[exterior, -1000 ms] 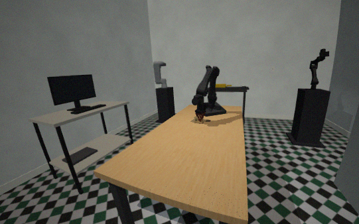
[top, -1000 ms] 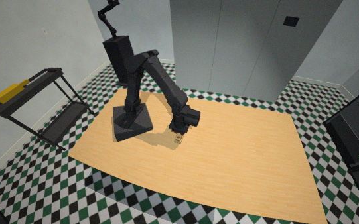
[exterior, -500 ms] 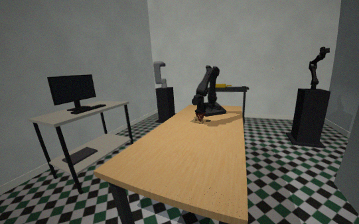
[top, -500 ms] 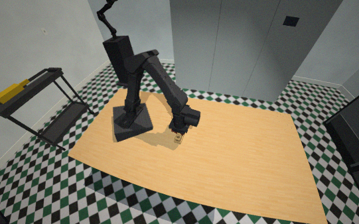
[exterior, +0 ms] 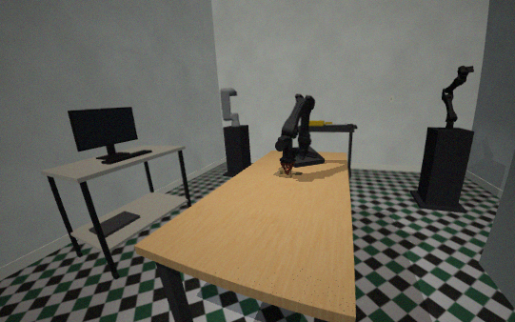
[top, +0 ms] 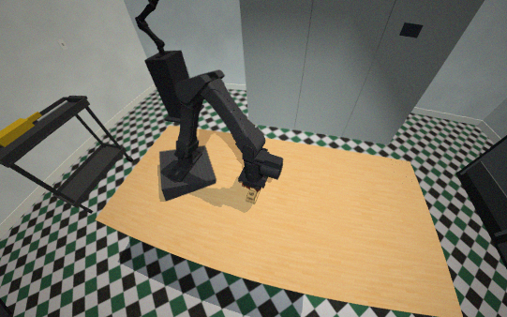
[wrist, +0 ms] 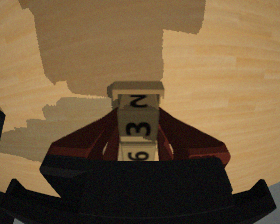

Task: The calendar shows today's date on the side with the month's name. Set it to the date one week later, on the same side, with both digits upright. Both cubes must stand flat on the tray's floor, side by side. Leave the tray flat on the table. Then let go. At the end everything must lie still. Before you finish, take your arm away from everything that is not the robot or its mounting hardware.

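Jaws [top: 251, 188] [exterior: 287, 170], one pair: closed on the cube marked 3 [wrist: 138, 128], a red finger against its left side and another against its right in your wrist view. Numeral on that cube: upright.

Calendar tray [top: 250, 202] [exterior: 280, 175] [wrist: 138, 85], pale, one: on the desk [top: 328, 225] [exterior: 276, 219], beneath the jaws. Its raised edge shows beyond the cube at the far side of your wrist view.

Further numerals, two: a 2 between the 3 and that edge, and a 6 on a brighter face [wrist: 137, 153] at the near side, both sideways. You cannot tell from here which cube bears the 2, nor whether either cube stands flat on the tray's floor.

Arm [top: 234, 113] [exterior: 293, 121], black, one: bent high, its wrist lowered over the tray. Base [top: 165, 193] [exterior: 321, 160], dark: on the desk, to the left of the tray in your top view.

Surroundings: dark cart [top: 0, 157] [exterior: 350, 143] at left in the top view, a yellow item [top: 16, 130] [exterior: 316, 123] upon it; monitor [exterior: 103, 129] on a side table [exterior: 73, 172], left in the exterior view.
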Robot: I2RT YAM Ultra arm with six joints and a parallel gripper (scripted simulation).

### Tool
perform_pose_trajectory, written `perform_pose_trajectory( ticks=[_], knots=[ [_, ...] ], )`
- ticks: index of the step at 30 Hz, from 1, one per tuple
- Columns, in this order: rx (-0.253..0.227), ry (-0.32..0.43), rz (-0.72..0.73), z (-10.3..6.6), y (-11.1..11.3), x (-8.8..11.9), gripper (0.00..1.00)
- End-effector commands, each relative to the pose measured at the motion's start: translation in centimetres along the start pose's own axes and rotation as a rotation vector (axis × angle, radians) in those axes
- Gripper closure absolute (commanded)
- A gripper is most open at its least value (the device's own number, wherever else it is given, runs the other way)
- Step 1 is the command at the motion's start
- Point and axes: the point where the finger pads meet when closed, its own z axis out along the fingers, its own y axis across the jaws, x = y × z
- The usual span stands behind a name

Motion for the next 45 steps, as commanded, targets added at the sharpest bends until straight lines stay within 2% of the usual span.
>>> perform_pose_trajectory(
  ticks=[1, 5, 10, 12, 16, 19, 36, 40, 44, 45],
  knots=[
    [0.009, 0.000, -0.001, -0.6, -0.2, 0.0, 0.74],
    [0.009, 0.000, -0.001, -2.4, -0.2, 0.0, 0.74],
    [0.009, 0.000, -0.001, -6.2, -0.2, 0.0, 0.74],
    [0.009, 0.000, -0.001, -6.2, -0.2, 0.0, 0.74],
    [0.009, 0.000, -0.001, -8.8, -0.1, 0.0, 0.74],
    [0.009, 0.000, -0.001, -9.9, -0.1, 0.0, 0.74],
    [0.009, 0.000, 0.024, -10.2, -0.2, -0.2, 0.74],
    [0.009, 0.000, 0.123, -10.1, -0.2, -0.7, 0.74],
    [0.008, 0.000, 0.306, -10.0, -0.4, -1.7, 0.74],
    [0.008, 0.000, 0.306, -10.0, -0.4, -1.7, 0.74]
  ],
)
